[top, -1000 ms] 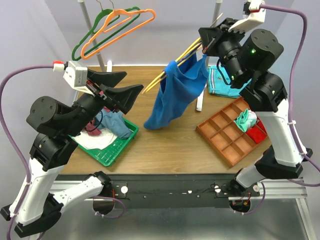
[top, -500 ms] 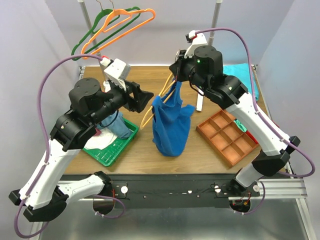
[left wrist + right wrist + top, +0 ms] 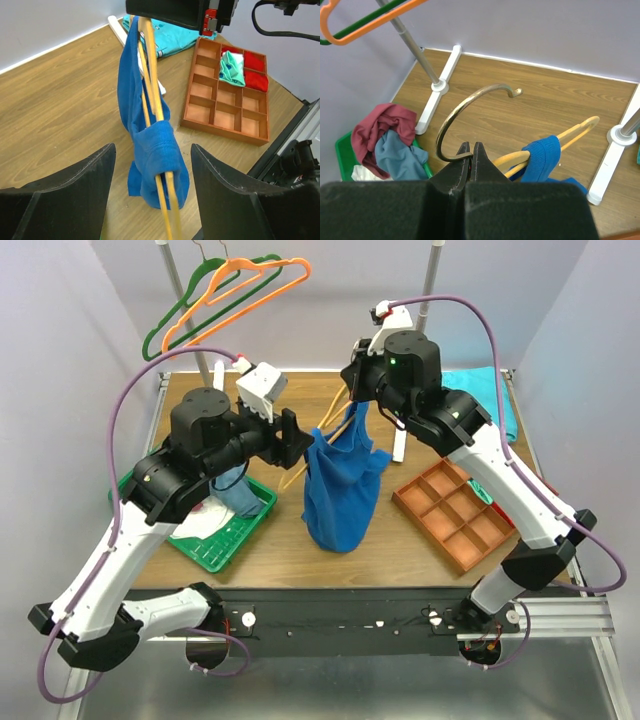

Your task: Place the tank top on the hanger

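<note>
The royal blue tank top (image 3: 340, 490) hangs in a bunch from the yellow hanger (image 3: 293, 473), which slants down to the left above the table. My right gripper (image 3: 352, 388) is shut on the base of the hanger's metal hook (image 3: 453, 113). In the right wrist view a strap of the tank top (image 3: 540, 160) loops round the hanger's arm (image 3: 512, 157). My left gripper (image 3: 300, 445) is open and empty just left of the cloth. In the left wrist view the hanger's lower end (image 3: 172, 202), wrapped by the tank top (image 3: 160, 160), lies between its fingers (image 3: 60, 200) without touching them.
A green basket (image 3: 235, 535) with maroon and grey-blue cloth sits front left. An orange compartment tray (image 3: 450, 515) sits right. A folded turquoise garment (image 3: 485, 390) lies back right. Orange and green hangers (image 3: 230, 290) hang on the rack, whose white foot (image 3: 400, 445) stands behind the tank top.
My right arm has lowered the hanger and tank top from close to the camera down over the table. My left arm has swung right, its open gripper now beside the cloth.
</note>
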Robot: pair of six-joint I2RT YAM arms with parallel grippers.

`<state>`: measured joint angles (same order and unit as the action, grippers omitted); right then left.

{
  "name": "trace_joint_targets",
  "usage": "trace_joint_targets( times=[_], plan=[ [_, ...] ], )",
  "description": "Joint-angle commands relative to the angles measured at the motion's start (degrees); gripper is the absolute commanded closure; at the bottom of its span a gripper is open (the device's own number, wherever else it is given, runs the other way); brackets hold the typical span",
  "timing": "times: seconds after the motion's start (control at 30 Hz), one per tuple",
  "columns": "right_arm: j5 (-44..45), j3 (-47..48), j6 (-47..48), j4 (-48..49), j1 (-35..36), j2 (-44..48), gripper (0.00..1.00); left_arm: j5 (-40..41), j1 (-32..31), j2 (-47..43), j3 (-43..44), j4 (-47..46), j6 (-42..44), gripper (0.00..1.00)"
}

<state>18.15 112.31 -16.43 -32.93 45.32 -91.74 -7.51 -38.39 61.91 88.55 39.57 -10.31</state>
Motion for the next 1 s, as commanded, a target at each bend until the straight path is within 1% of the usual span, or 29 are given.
trace_joint_targets(
  times=[0.0, 0.17, 0.27, 0.3, 0.43, 0.53, 0.57, 0.67, 0.7, 0.73, 0.77, 0.8, 0.83, 0.87, 0.9, 0.93, 0.97],
  plan=[
    [2.24, 0.54, 0.78, 1.9, 0.29, -1.59, 0.99, -1.19, -1.16, 2.16, -0.49, 1.38, 1.52, 0.31],
    [3.03, 1.33, 1.22, 1.29, 0.29, -2.3, 0.99, 1.7, -3.17, 3.65, -1.19, 2.0, 1.96, 0.31],
    [3.29, 1.59, 1.48, 1.2, 0.29, -2.39, 0.99, 6.35, -5.1, 4.45, -1.71, 2.88, 2.92, 0.34],
    [3.38, 1.77, 1.48, 1.2, 0.29, -2.47, 0.99, 9.5, -5.64, 4.53, -1.8, 2.97, 3.1, 0.34],
    [4.0, 1.07, 1.48, 1.81, 0.38, -1.95, 0.99, 14.79, -7.92, 5.41, -2.42, 3.06, 3.89, 0.39],
    [4.08, 0.63, 1.4, 2.43, 0.3, -1.51, 0.99, 15.85, -8.54, 5.85, -2.86, 2.79, 3.98, 0.45],
    [4.0, 0.54, 1.31, 2.52, 0.38, -1.33, 0.99, 16.12, -8.72, 6.03, -3.03, 2.44, 3.98, 0.48],
    [3.91, 0.1, 1.31, 2.6, 0.38, -1.16, 0.99, 17.69, -9.07, 6.12, -3.74, 0.61, 3.54, 0.72],
    [3.91, -0.07, 1.22, 2.61, 0.3, -0.89, 0.97, 18.31, -9.16, 6.12, -4.44, -0.1, 3.19, 0.91],
    [3.91, -0.16, 0.96, 2.52, 0.38, -0.81, 0.92, 19.01, -9.33, 5.86, -4.88, -1.07, 2.84, 1.0],
    [3.82, -0.34, 0.78, 2.17, 0.3, -0.63, 0.85, 20.59, -9.42, 5.42, -5.4, -3.34, 2.4, 1.0],
    [3.39, -0.6, 0.43, 2.08, 0.29, -0.11, 0.65, 21.13, -9.42, 4.98, -6.8, -4.84, 1.35, 1.0],
    [3.21, -0.86, -0.09, 1.99, 0.29, 0.42, 0.54, 21.39, -9.42, 4.63, -7.6, -6.42, 0.99, 1.0],
    [2.86, -2.08, -0.45, 2.16, 0.29, 1.04, 0.44, 21.48, -9.42, 3.67, -8.39, -9.57, 0.47, 1.0],
    [2.59, -2.88, -0.71, 2.25, 0.29, 1.74, 0.36, 22.09, -9.59, 3.31, -9.88, -11.08, 0.11, 1.0],
    [2.42, -3.67, -1.32, 2.51, 0.29, 3.57, 0.24, 22.45, -9.6, 3.04, -10.41, -12.31, -0.67, 1.0],
    [2.41, -4.81, -1.68, 2.78, 0.21, 4.46, 0.19, 22.8, -9.51, 2.95, -10.85, -14.5, -1.12, 1.0]
  ],
)
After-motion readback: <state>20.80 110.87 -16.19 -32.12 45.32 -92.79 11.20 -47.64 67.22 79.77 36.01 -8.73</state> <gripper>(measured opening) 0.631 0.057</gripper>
